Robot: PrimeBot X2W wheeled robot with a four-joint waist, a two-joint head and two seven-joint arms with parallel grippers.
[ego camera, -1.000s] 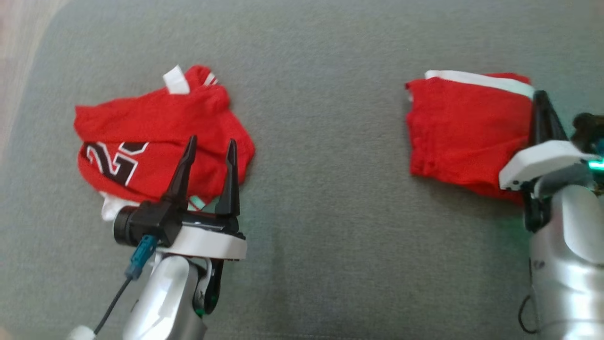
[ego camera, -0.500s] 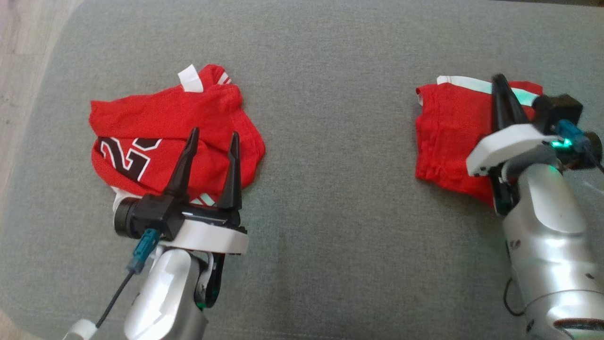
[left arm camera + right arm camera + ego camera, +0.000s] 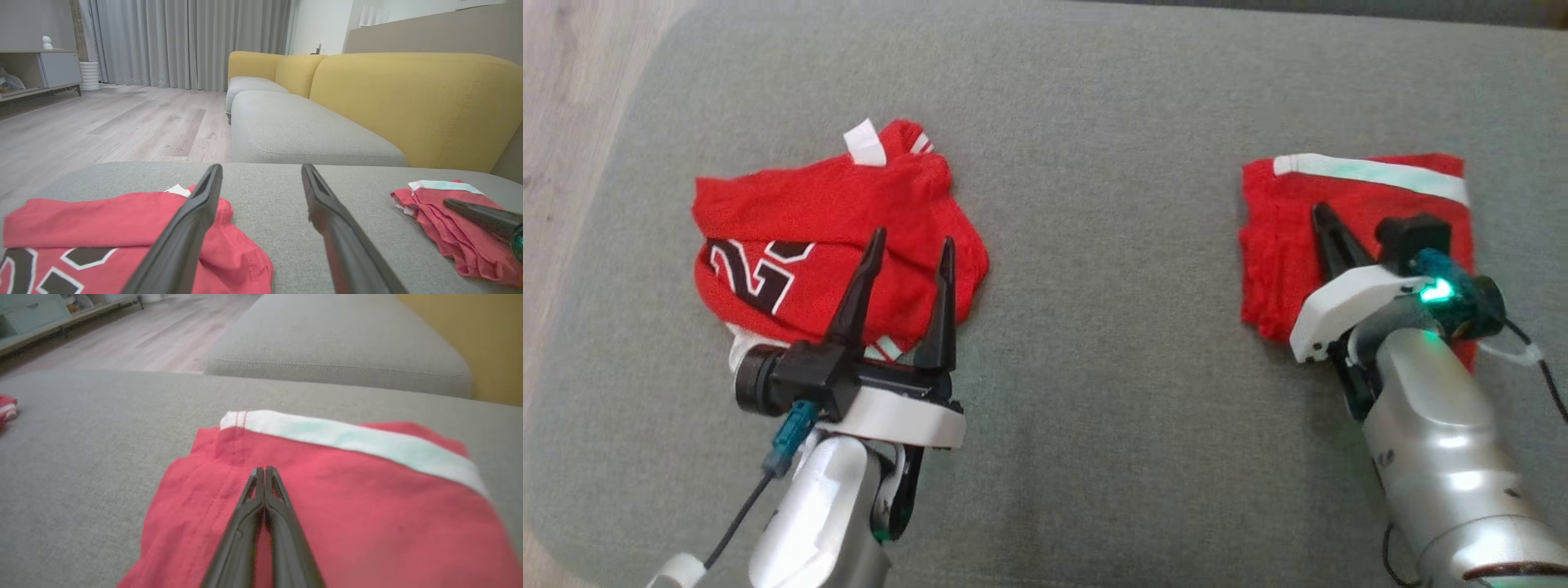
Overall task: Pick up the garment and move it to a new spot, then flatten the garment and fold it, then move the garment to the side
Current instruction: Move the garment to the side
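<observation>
Left gripper (image 3: 913, 238) hovering, spread apart, jersey (image 3: 809, 212) lying crumpled under its tips | right gripper (image 3: 261, 470) pressed together, clamping nothing, pointing over folded cloth (image 3: 347, 506) | both reading light, limp, non-slippery; pinching a hem edge looking best.

Grey sofa cushions (image 3: 302, 134), yellow backrests (image 3: 408, 106), pale wood floor (image 3: 102, 130), grey curtains (image 3: 184, 41), low cabinet (image 3: 57, 69) at left.

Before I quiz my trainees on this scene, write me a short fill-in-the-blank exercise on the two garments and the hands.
The left hand over the crumpled jersey is ____, while the right hand is shut.
The jersey shows a black ____ outlined in white.
The folded garment under the right hand has a ____ band along its far edge.
Both lie on a ____ cushion.
Missing words: open; number; white; grey.
</observation>
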